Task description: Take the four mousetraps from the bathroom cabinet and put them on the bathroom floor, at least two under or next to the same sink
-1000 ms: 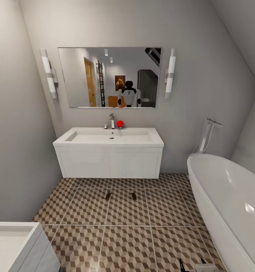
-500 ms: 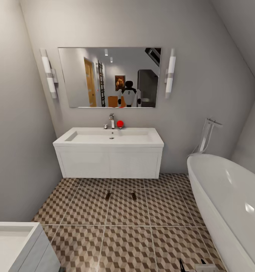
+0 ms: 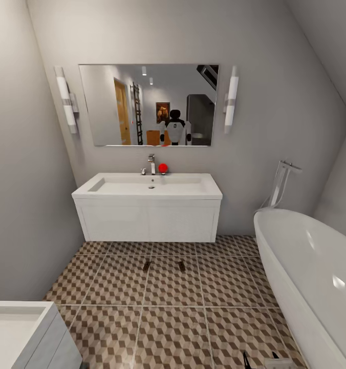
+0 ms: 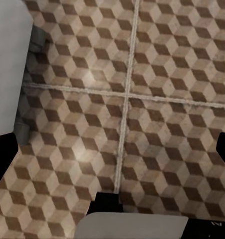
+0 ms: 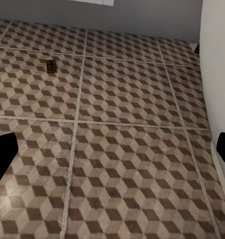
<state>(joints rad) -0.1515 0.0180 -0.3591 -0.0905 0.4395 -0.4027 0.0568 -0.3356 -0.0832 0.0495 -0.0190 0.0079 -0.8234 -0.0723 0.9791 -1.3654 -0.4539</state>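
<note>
Brown traps (image 3: 147, 265) (image 3: 181, 265) lie on the floor (image 3: 116, 328) by the sink (image 3: 147, 190). Both our claws (image 4: 114, 149) (image 5: 114, 149) are spread, empty. We could roll over the traps.

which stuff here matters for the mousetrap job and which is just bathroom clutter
Job:
left mousetrap
right mousetrap
bathroom floor
bathroom sink

Just there:
bathtub
mirror
red object by the tap
wall lights
</note>
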